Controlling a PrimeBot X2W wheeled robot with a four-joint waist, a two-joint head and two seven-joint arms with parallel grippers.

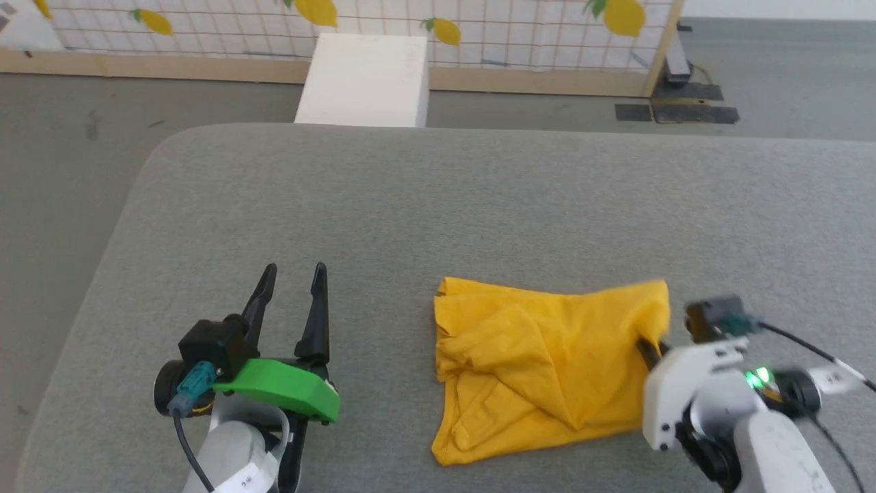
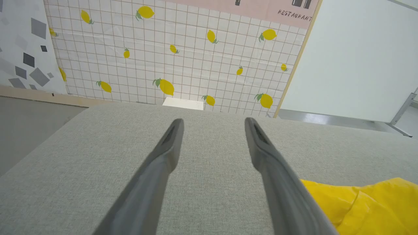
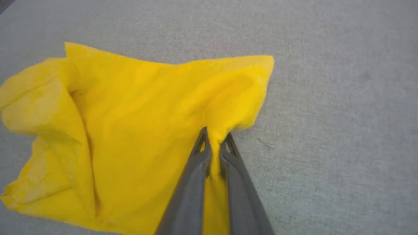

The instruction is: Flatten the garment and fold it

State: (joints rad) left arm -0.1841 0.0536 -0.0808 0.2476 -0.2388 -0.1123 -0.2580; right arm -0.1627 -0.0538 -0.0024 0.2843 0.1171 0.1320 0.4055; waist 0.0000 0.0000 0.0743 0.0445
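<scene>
Head view operator: Item 1. The garment (image 1: 547,370) lay as a crumpled, partly doubled yellow heap on the grey padded surface (image 1: 410,205), in its near right portion.

Wrist view operator: Confirmed in the right wrist view. The right gripper (image 3: 215,137) was pinching the garment's right edge, near the far right corner. A ridge of yellow cloth ran between the two dark fingers (image 3: 192,182), and the fabric creased toward the pinch point.

Head view operator: Item 2. The left gripper (image 1: 295,270) was positioned well apart from the garment, to its left, over the padded surface. Its fingers were spread.

Wrist view operator: The left wrist view agreed. The two fingers stood apart with grey surface between them, and part of the garment showed at the lower right.

Head view operator: Item 3. Beyond the surface's far edge, a white block (image 1: 366,79) stood on the floor before a tiled panel (image 1: 534,34) printed with lemons.
</scene>
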